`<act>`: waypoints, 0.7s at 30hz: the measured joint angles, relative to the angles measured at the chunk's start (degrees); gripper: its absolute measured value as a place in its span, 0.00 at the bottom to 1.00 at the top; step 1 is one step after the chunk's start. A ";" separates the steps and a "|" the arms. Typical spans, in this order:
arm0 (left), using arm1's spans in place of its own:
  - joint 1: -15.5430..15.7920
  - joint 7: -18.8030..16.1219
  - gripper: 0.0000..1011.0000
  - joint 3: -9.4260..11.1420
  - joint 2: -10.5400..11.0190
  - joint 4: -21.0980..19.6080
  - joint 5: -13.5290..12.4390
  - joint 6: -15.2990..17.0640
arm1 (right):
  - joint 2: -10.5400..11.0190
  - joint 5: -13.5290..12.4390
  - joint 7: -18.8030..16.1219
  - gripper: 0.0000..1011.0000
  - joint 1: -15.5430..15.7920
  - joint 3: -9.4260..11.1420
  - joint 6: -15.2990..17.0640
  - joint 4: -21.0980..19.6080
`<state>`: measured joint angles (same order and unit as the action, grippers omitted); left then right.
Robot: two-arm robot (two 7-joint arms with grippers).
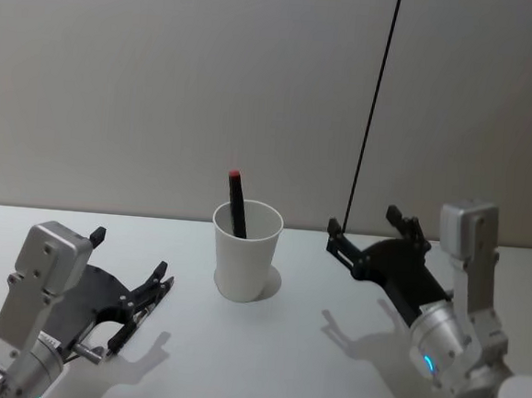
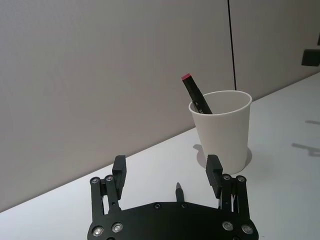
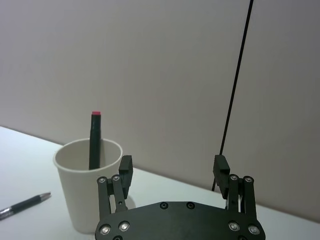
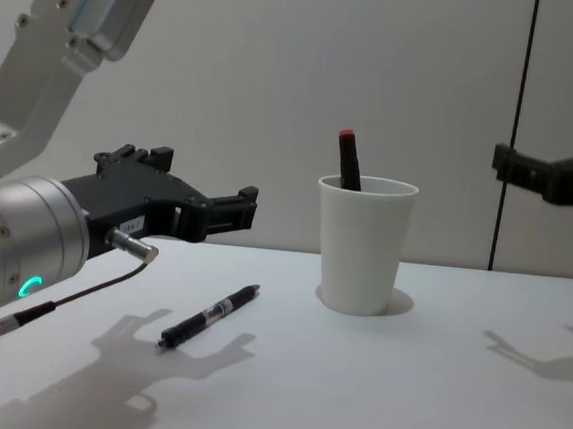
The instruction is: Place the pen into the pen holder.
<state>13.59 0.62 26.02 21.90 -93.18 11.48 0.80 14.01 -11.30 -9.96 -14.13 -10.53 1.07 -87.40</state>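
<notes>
Nearest: left gripper [image 2: 166,167] low over the tabletop [image 4: 402,385], fingers spread, gripping nothing. Under and just ahead of it, black pen [image 4: 209,314] flat on the tabletop, apart from the pen holder [image 4: 362,246], so not yet in. Likely to roll or skid away if pinched off-centre, or to pivot if caught near one end. Further on, pen holder upright and probably light: easy to shove or tip with a lowered finger or a pen tip striking the rim. Holds a red-capped marker [image 4: 348,160] leaning on its wall, which may deflect or jam the incoming pen. Farthest, right gripper [image 3: 172,167] raised to the right of the pen holder, apart from it, fingers spread, empty. Count: two grippers, one pen lying, one red-capped marker, one pen holder.
</notes>
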 joint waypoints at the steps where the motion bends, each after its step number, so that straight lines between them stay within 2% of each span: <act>1: 0.00 0.00 0.99 0.00 0.00 0.00 0.00 0.00 | 0.32 -0.30 0.36 0.99 0.88 -0.15 0.05 -0.78; 21: 0.03 0.40 0.99 -0.01 -0.01 0.00 0.08 0.12 | 4.30 -4.11 4.89 0.99 11.96 -1.97 0.73 -11.09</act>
<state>13.62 1.02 26.02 21.88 -93.18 11.56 0.91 18.31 -15.40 -5.07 -2.16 -12.50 1.80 -98.49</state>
